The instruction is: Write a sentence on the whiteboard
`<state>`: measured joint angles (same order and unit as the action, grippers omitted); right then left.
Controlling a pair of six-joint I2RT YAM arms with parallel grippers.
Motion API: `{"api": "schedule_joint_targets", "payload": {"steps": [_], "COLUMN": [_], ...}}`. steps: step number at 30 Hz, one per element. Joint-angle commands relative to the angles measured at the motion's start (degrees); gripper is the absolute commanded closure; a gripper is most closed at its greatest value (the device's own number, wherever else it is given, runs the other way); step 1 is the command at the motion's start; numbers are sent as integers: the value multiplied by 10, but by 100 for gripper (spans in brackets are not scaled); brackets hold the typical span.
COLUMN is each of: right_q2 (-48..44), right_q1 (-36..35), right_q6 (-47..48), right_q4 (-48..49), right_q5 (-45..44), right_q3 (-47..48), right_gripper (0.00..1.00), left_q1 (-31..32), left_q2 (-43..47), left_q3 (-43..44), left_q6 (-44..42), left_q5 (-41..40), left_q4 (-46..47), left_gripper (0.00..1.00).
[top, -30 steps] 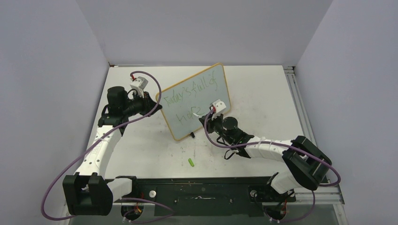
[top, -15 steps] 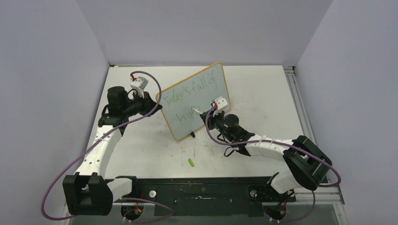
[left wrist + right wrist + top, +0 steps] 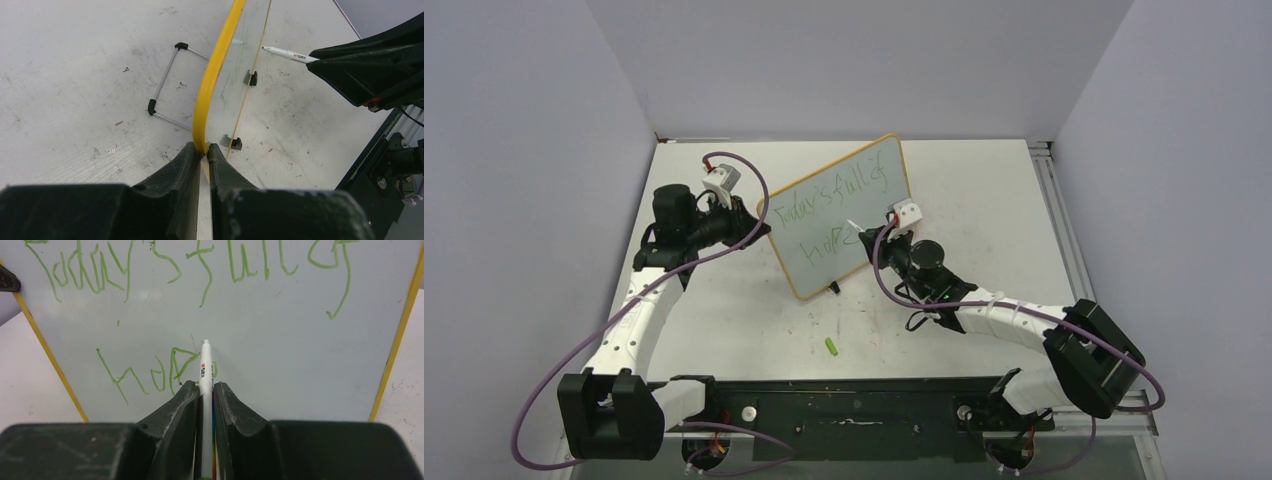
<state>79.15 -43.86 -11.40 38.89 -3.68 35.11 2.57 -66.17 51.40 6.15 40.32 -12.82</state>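
The whiteboard [image 3: 869, 200] stands propped mid-surface [image 3: 984, 200], with the sentence [image 3: 829, 195] on its front in two lines. The left pincer [image 3: 201, 150] straddles the board's left edge. The right pincer [image 3: 204, 386] is before the board, its marker [image 3: 204, 365] pointing at the lower line's right end. A small loose piece [image 3: 832, 346] lies nearer the arm bases.

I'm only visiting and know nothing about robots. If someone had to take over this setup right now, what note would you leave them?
Left end effector: shut on the yellow side edge of the whiteboard, which stands propped on the table.
Right end effector: shut on the marker, tip at the board by the end of "hope".
Done: the sentence reads "Today's full of", then "hop" plus a last letter partly hidden by the marker.
Left: probably check that letter, lift the marker away, release the board. A small green piece, perhaps a cap, lies on the table.
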Motion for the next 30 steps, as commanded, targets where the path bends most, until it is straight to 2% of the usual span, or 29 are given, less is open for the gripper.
{"api": "schedule_joint_targets", "payload": {"steps": [1, 30], "right_q2": [-25, 15], "right_q1": [4, 0], "right_q6": [1, 1], "right_q4": [4, -7], "right_q5": [0, 32], "right_q3": [-6, -12], "right_gripper": [95, 95], "left_q1": [10, 10], "left_q2": [1, -5], "left_q3": [3, 4], "left_q6": [-6, -5], "left_q5": [14, 15], "left_q4": [-28, -27], "left_gripper": [100, 100]}}
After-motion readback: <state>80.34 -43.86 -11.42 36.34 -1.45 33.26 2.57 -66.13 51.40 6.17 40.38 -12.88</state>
